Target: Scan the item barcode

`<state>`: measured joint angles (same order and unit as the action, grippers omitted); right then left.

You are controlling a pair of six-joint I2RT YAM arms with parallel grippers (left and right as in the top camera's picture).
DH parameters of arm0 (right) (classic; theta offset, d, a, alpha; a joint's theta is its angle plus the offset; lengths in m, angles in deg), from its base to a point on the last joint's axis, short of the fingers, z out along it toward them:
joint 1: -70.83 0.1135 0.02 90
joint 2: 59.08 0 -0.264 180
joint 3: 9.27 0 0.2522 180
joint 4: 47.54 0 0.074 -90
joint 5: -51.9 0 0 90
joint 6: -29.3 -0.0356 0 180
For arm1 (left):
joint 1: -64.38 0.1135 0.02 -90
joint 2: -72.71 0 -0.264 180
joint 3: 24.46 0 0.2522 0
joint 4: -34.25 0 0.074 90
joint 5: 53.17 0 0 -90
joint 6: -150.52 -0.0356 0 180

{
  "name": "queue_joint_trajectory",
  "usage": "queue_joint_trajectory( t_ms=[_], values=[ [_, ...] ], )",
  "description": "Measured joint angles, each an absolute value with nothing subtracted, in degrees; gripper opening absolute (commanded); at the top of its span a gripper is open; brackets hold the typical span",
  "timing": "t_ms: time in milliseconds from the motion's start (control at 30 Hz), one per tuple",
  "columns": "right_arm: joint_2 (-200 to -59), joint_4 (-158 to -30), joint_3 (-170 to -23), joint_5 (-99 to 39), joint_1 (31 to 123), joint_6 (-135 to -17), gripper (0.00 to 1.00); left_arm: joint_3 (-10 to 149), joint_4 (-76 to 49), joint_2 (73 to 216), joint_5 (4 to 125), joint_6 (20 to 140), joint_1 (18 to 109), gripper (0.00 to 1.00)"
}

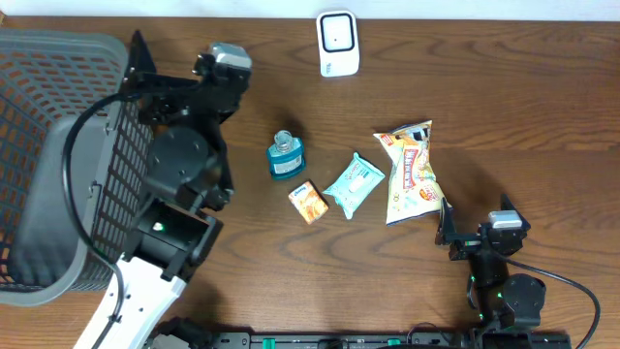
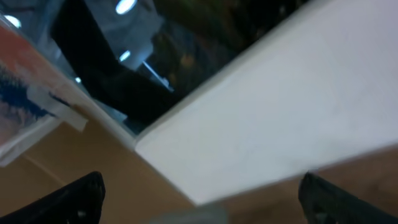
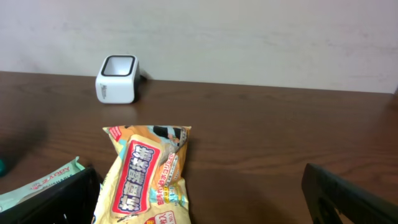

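A white barcode scanner (image 1: pixel 338 44) stands at the table's far edge, also seen as the scanner (image 3: pixel 117 79) in the right wrist view. In the middle lie a teal bottle (image 1: pixel 286 155), a small orange packet (image 1: pixel 308 203), a teal wipes pack (image 1: pixel 354 184) and a yellow snack bag (image 1: pixel 412 173). My right gripper (image 1: pixel 475 237) sits just right of and nearer than the snack bag (image 3: pixel 146 177), open and empty (image 3: pixel 202 208). My left gripper (image 1: pixel 215 78) hangs at the basket's right rim, open with nothing between its fingers (image 2: pixel 81 196). Its view is blurred.
A large grey mesh basket (image 1: pixel 48 116) fills the left side of the table, with the left arm (image 1: pixel 179 160) reaching over its right wall. The snack bag (image 3: pixel 43 183) lies just left of my right gripper's left finger. A pale wall stands behind the scanner.
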<state>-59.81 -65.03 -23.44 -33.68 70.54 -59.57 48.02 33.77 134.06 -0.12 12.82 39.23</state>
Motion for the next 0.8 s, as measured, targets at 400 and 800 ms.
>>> queue_joint_trajectory(
  t_ms=[400, 800],
  values=[
    [-59.8, -65.1, -23.4, -33.7, 70.5, -59.6, 0.99, 48.3, 15.1, 122.6, 18.2, 23.1, 46.8, 0.99],
    [-59.8, -65.1, -23.4, -33.7, 70.5, -59.6, 0.99, 48.3, 10.4, 106.5, 30.4, 30.6, 47.0, 0.99]
  ],
)
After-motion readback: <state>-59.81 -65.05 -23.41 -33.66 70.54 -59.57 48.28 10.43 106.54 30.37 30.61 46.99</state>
